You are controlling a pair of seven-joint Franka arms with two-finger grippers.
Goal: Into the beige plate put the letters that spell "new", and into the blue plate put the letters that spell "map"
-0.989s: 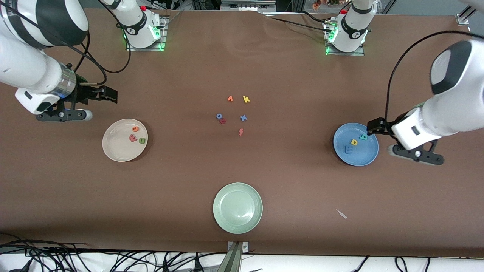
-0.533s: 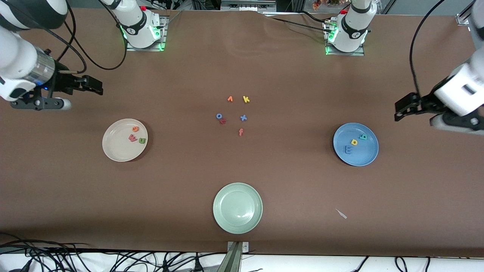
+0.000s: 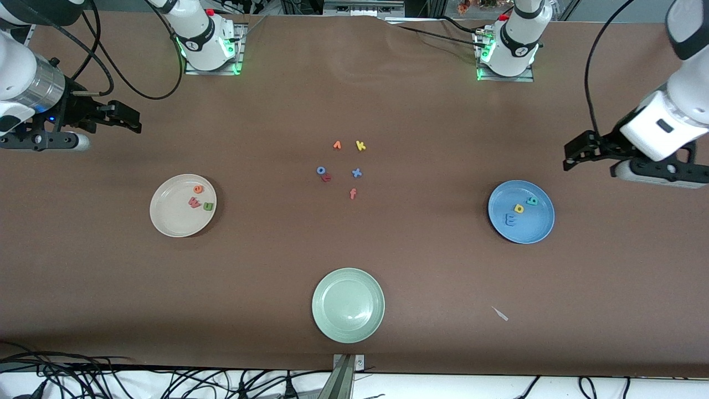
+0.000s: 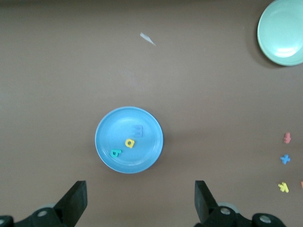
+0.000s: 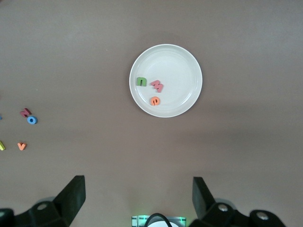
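The beige plate (image 3: 171,219) holds the orange "e" (image 3: 198,189), the pinkish-red "w" (image 3: 194,202) and the olive-green "n" (image 3: 207,206). The blue plate (image 3: 534,227) holds the teal "p" (image 3: 532,201), the yellow "a" (image 3: 519,208) and the blue "m" (image 3: 509,220). My left gripper (image 3: 576,152) hangs open and empty over bare table beside the blue plate (image 4: 109,132). My right gripper (image 3: 126,117) is open and empty over bare table beside the beige plate (image 5: 177,71). Both wrist views show wide, empty gaps: left gripper (image 4: 139,203), right gripper (image 5: 137,196).
A pale green plate (image 3: 348,305) with nothing in it sits nearest the front camera. Several loose letters lie mid-table, among them a yellow "k" (image 3: 360,146), a blue "x" (image 3: 356,173) and an orange-red "f" (image 3: 353,193). A white scrap (image 3: 500,313) lies beside the green plate.
Both grippers have drawn back from their plates toward their own ends of the table, still open. The letters and plates have not moved.
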